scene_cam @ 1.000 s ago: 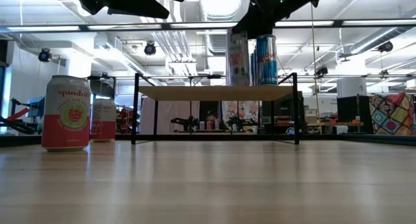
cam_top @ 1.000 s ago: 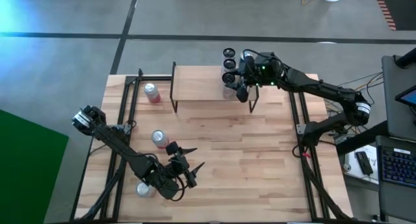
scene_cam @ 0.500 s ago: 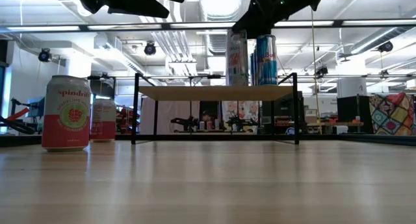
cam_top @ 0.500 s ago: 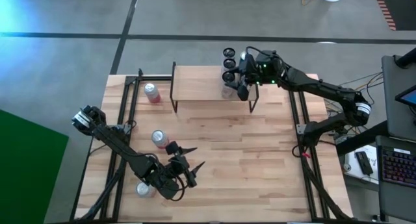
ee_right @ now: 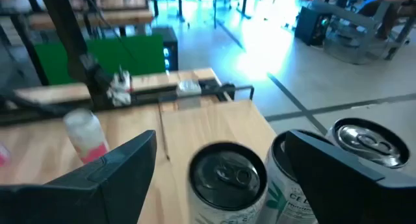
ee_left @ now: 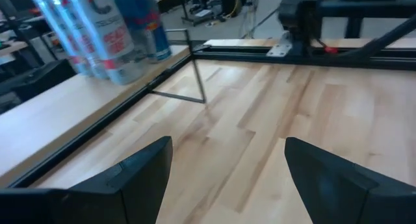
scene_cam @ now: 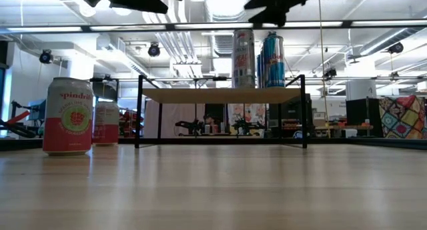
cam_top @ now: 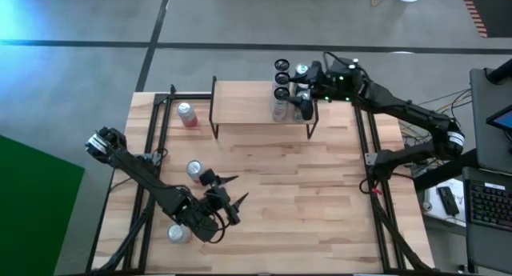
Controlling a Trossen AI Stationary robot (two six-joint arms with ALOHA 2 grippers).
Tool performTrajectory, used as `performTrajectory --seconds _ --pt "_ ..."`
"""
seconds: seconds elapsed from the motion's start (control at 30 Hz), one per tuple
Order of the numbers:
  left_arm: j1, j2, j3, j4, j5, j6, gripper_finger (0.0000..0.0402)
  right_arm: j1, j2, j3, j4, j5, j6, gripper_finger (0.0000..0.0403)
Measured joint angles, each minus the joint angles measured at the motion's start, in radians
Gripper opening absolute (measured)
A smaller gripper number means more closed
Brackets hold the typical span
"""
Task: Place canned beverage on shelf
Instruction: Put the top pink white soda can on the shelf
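Observation:
The shelf stands at the table's far side on thin black legs, and it also shows in the low view. Several tall cans stand upright at its right end. The nearest one is silver with red lettering in the low view, beside a blue can. My right gripper is open above these cans. In the right wrist view it hangs over a dark-topped can without touching it. My left gripper is open and empty over the table's near left part.
Pink cans stand on the tabletop: one at the far left beside the shelf, one in the left middle, one near the front left edge. Two of them show at the left in the low view. Black frame rails run along both table sides.
My right gripper has risen off the silver can at the shelf's right end. The can now stands free and upright on the shelf.

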Motion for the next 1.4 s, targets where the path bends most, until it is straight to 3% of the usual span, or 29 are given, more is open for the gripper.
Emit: performTrajectory --seconds 0.1,0.33,0.53,0.87,1.03,1.17,1.4 --pt "0.022 -0.029 0.000 -0.085 0.002 -0.036 0.0281 0.023 -0.033 -0.012 0.004 0.007 0.043 0.0327" --pt "0.098 -0.149 -0.055 -0.247 0.032 -0.108 0.0268 0.154 -0.140 -0.118 0.098 0.185 0.043 0.0327" --pt "0.211 -0.364 -0.154 -0.379 0.063 -0.175 0.0264 0.269 -0.194 -0.303 0.268 0.182 0.087 0.0327" --pt "0.523 -0.679 -0.323 -0.389 0.093 -0.202 0.0265 0.393 -0.154 -0.505 0.490 0.184 0.133 0.0327" --pt "0.714 -0.713 -0.395 -0.411 0.111 -0.203 0.0265 0.437 -0.132 -0.563 0.598 0.183 0.122 0.0327" --pt "0.874 -0.707 -0.442 -0.410 0.192 -0.225 0.0269 0.438 -0.131 -0.586 0.615 0.187 0.122 0.0327" --pt "1.058 -0.695 -0.491 -0.357 0.338 -0.176 0.0316 0.438 -0.123 -0.623 0.660 0.186 0.128 0.0327"
